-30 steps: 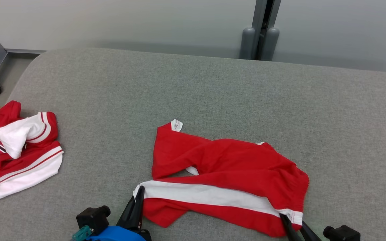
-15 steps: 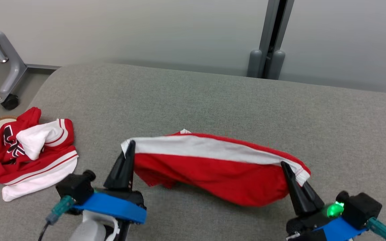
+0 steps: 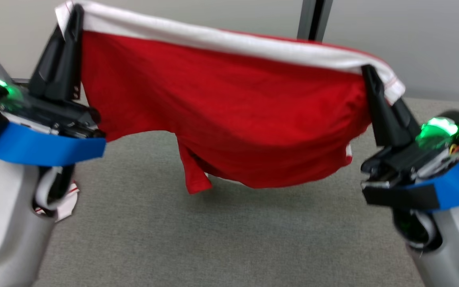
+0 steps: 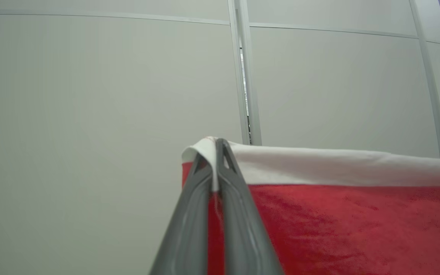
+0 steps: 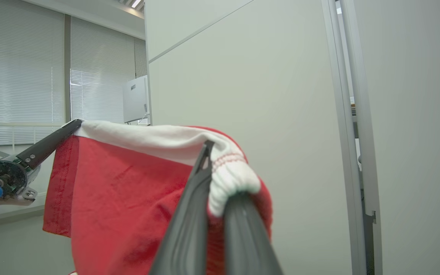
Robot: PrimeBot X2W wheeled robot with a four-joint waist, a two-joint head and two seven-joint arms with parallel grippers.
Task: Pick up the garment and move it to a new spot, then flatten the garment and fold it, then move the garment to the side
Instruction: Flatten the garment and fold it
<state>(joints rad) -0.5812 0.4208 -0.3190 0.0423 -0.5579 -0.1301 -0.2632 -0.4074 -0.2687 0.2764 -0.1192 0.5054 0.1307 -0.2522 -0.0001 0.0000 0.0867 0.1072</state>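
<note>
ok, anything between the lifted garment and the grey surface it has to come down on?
Nothing visible. The garment hangs from the left gripper and right gripper, both shut on its white band, over bare grey surface. A second garment lies to the left, partly behind the left forearm.

Garment (image 3: 229,115) hangs above the table top — between left fingers (image 3: 60,59) and right fingers (image 3: 377,105).

A grey worktop covered in woven fabric (image 3: 221,243) spans the lower half of the head view. At the lower left, the corner of a crumpled white cloth with red trim (image 3: 68,199) lies on it, mostly hidden.
</note>
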